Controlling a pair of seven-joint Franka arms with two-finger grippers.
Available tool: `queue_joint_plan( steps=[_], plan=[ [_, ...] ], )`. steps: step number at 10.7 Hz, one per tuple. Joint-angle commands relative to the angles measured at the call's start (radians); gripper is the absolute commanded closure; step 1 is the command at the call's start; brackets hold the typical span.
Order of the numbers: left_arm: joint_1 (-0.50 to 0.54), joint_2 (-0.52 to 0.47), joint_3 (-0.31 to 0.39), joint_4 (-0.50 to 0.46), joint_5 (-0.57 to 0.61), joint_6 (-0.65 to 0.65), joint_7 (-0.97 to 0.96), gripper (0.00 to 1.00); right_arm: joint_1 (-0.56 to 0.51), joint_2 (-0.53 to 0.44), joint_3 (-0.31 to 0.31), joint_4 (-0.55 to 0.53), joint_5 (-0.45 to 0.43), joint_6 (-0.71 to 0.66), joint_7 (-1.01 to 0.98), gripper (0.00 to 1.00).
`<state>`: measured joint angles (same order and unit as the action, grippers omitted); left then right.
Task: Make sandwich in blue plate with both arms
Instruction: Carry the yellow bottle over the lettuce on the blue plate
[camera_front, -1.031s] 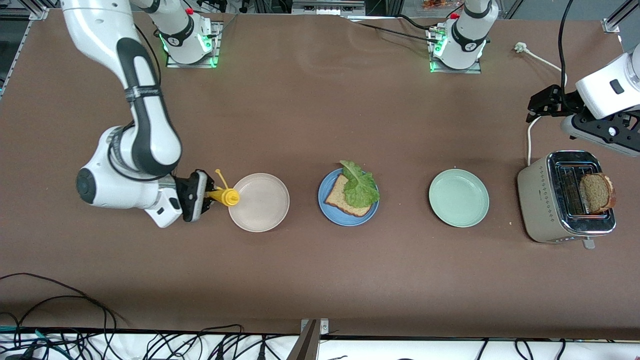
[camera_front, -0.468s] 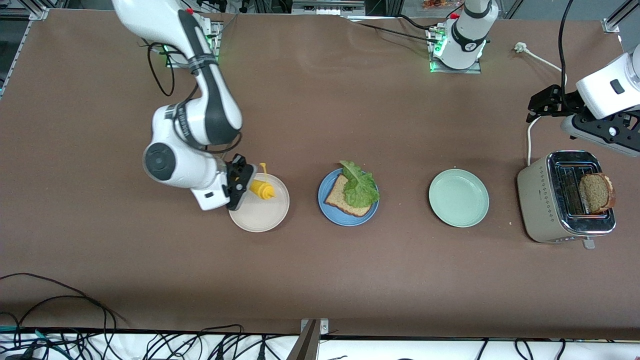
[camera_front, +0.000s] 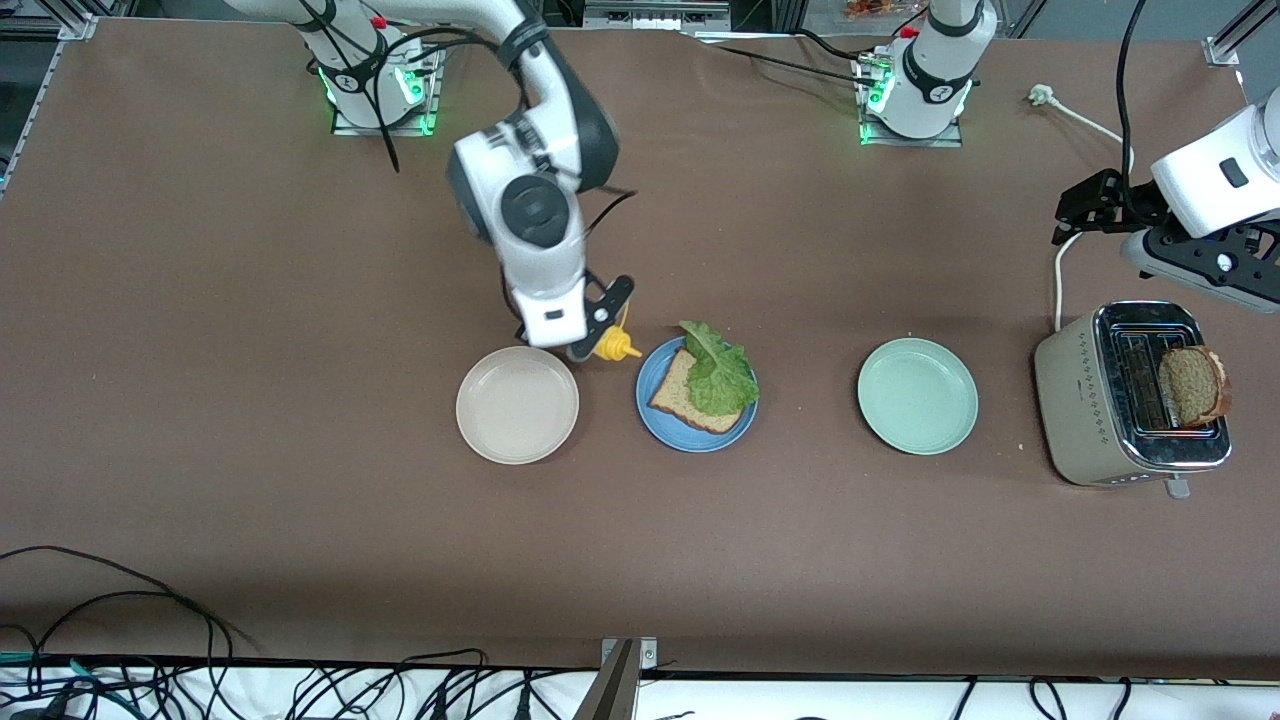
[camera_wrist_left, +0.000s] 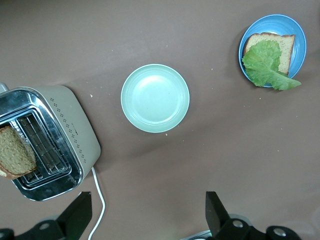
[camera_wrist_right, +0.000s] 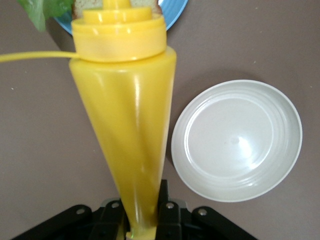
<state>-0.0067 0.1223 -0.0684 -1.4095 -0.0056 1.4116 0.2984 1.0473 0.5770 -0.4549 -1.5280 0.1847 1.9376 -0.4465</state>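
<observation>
1. The blue plate (camera_front: 697, 408) sits on the brown surface (camera_front: 640, 560) and serves as the reference landmark.
2. On the blue plate lies one bread slice (camera_front: 681, 393) with a lettuce leaf (camera_front: 720, 374) on top of it.
3. The right pincer (camera_front: 598, 335) is clamped on a yellow squeeze bottle (camera_front: 613, 345), holding it well above the surface beside the blue plate's rim, toward the right arm's end.
4. The bottle's nozzle points toward the blue plate.
5. A beige plate (camera_front: 517, 404) lies beside the blue plate, toward the right arm's end.
6. A mint-green plate (camera_front: 917, 395) lies beside the blue plate, toward the left arm's end.
7. A toaster (camera_front: 1131, 394) stands well apart from the blue plate at the left arm's end, with a second bread slice (camera_front: 1193, 385) upright in its slot.
8. The left pincer (camera_wrist_left: 145, 215) waits with fingers spread wide and empty, above the surface near the toaster.
</observation>
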Motion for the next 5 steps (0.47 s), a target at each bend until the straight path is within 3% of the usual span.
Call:
queue_joint_plan(
  steps=[1, 5],
  plan=[
    [-0.001, -0.012, 0.002, -0.002, -0.005, -0.01, -0.007, 0.0, 0.121, 0.079, -0.019, 0.106, -0.187, -0.124, 0.173, 1.0],
    [-0.001, -0.012, 0.002, -0.002, -0.005, -0.01, -0.007, 0.0, 0.198, 0.204, -0.021, 0.183, -0.327, -0.183, 0.276, 1.0]
  ],
)
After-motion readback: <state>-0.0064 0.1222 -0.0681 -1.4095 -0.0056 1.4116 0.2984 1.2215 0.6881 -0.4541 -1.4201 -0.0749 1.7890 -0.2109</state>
